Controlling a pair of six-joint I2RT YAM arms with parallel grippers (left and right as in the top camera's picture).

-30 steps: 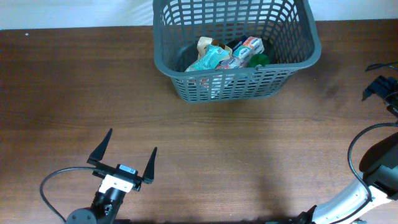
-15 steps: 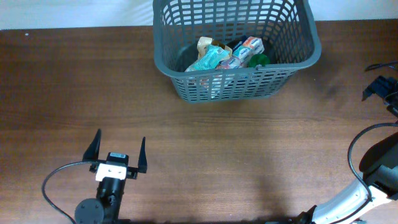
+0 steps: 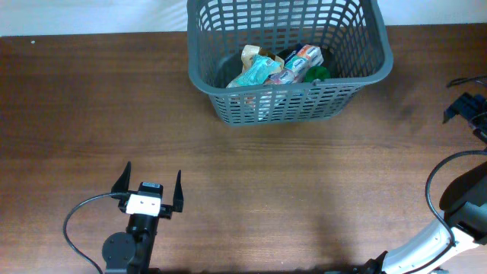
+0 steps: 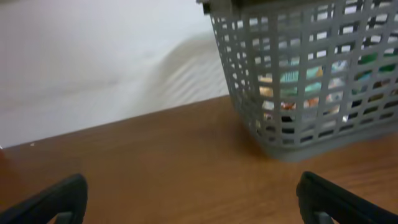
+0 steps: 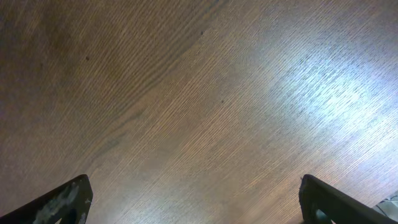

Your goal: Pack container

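While the large dark grey plastic lattice-sided basket (image 3: 289, 105) stands at the far side of the dark brown wooden worktop (image 3: 319, 183), roughly mid-width, it holds a heap of crinkled teal, white and red packets (image 3: 266, 70) with something green (image 3: 319, 73) just beside them; the left arm (image 3: 143, 207) sits at the near edge, well apart from the basket, its jaws spread wide, empty and pointing towards it; the right arm (image 3: 466, 199) is at the right edge; its wrist view shows black fingertips (image 5: 62, 200) set wide apart over bare wood, jaws released and grasping nothing.
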